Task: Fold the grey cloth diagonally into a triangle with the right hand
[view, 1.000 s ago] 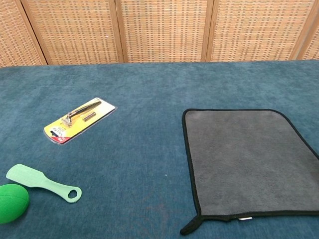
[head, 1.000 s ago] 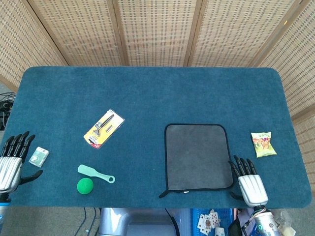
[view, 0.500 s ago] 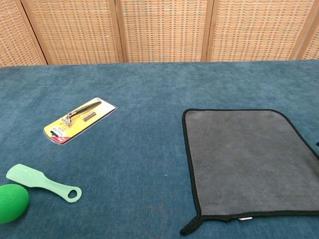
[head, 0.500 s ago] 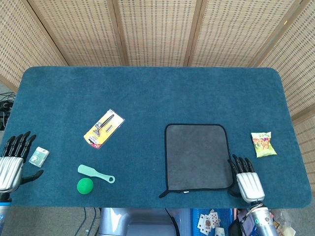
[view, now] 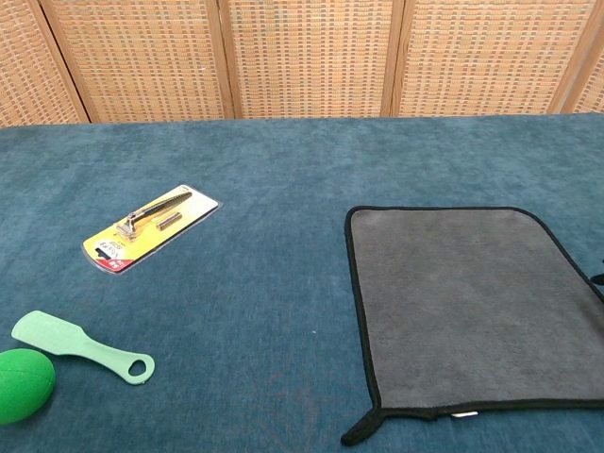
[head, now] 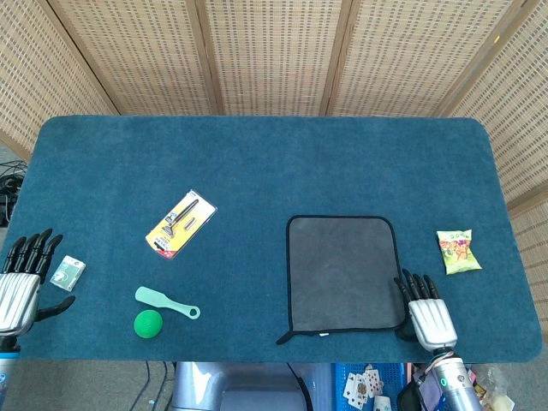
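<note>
Since a second ago, the right hand (head: 430,319) has been drawn slightly leftward along the near desk edge, so that its fingers (head: 414,284) now lie at the right border of the grey cloth (head: 344,271), where before they were just clear of it. Nothing else is seen to have shifted.

The grey cloth is spread flat and unfolded on the blue desk (head: 257,163), right of centre and close to the near edge; a small tab is turned out at its near left corner. No fold has been started. The right hand is empty, with its fingers extended and slightly apart, placed beside the cloth's near right corner.

For the step in hand, the near right corner is best pinched at the black hem alone, so that the desk covering beneath is not caught. The corner should then be lifted only enough to clear the cloth and carried along the diagonal to the far left corner, so that the edges are matched and a clean triangle is formed. A low, slow carry is advised, since the whole cloth could be dragged if it is pulled too fast.

Farther out, a snack packet (head: 456,251) lies to the right of the cloth, well apart from it. On the left, a packaged razor (head: 181,223), a pale green scoop (head: 165,302) and a green ball (head: 148,323) are set. At the far left edge, the left hand (head: 20,284) is held open and empty beside a small packet (head: 67,271).
</note>
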`<state>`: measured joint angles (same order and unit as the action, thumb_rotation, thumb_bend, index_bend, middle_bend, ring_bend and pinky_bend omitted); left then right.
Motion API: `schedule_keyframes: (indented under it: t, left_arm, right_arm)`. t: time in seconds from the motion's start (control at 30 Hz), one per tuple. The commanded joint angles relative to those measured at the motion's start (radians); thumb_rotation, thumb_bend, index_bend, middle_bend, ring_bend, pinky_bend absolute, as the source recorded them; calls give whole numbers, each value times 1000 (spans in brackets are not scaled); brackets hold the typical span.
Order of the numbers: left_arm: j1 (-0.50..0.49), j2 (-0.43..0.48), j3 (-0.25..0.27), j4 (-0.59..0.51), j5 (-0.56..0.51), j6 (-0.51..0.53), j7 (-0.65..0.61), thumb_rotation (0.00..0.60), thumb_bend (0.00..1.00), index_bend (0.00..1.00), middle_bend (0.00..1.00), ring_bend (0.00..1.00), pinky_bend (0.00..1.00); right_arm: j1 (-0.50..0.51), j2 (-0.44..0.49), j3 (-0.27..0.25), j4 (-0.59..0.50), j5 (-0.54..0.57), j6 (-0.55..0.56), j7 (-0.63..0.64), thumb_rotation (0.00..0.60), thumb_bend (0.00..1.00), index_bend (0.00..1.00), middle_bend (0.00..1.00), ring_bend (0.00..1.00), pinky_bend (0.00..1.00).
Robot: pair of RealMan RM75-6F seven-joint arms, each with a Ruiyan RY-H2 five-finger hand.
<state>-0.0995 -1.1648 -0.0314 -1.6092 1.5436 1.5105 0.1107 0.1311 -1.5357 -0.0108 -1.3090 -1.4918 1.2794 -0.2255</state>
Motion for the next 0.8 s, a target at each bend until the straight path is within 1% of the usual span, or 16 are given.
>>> schedule_keyframes:
  t: [0.03, 0.1, 0.2, 0.3, 0.4, 0.6, 0.7, 0.8]
  left_arm:
    - [0, 0, 0, 0, 1, 0, 0, 600, 55, 0, 0, 0, 0]
    - [-1, -1, 0, 0, 1, 0, 1, 600, 55, 0, 0, 0, 0]
    - [-1, -1, 0, 1, 1, -1, 0, 600, 55, 0, 0, 0, 0]
    - [-1, -1, 0, 1, 1, -2, 0, 600, 55, 0, 0, 0, 0]
    - [-1, -1, 0, 0, 2, -1, -1, 600, 55, 0, 0, 0, 0]
    - [1, 1, 1, -1, 4, 4, -4, 600, 55, 0, 0, 0, 0]
    - [1, 1, 1, -1, 6, 5, -6, 600, 56, 0, 0, 0, 0]
    - [0, 1, 1, 0, 6, 5, -7, 600, 56, 0, 0, 0, 0]
  right_arm:
    - [2, -4, -1, 4, -2, 1, 5, 600, 165, 94, 0, 0, 0]
    - [3, -6, 0, 7, -3, 4, 10, 600, 285, 107, 0, 0, 0]
    - [3, -7, 0, 11, -9, 14, 17, 600, 345, 136, 0, 0, 0]
    - [2, -9, 0, 14, -17, 29, 24, 600, 345, 182, 0, 0, 0]
    - [1, -14, 1, 21, -28, 47, 36, 600, 346, 263, 0, 0, 0]
    - [-2, -33, 1, 52, -49, 80, 60, 600, 345, 394, 12, 0, 0]
    - [-2, -38, 2, 60, -51, 85, 62, 600, 346, 446, 43, 0, 0]
    - [-2, -43, 3, 66, -51, 88, 63, 600, 346, 465, 53, 0, 0]
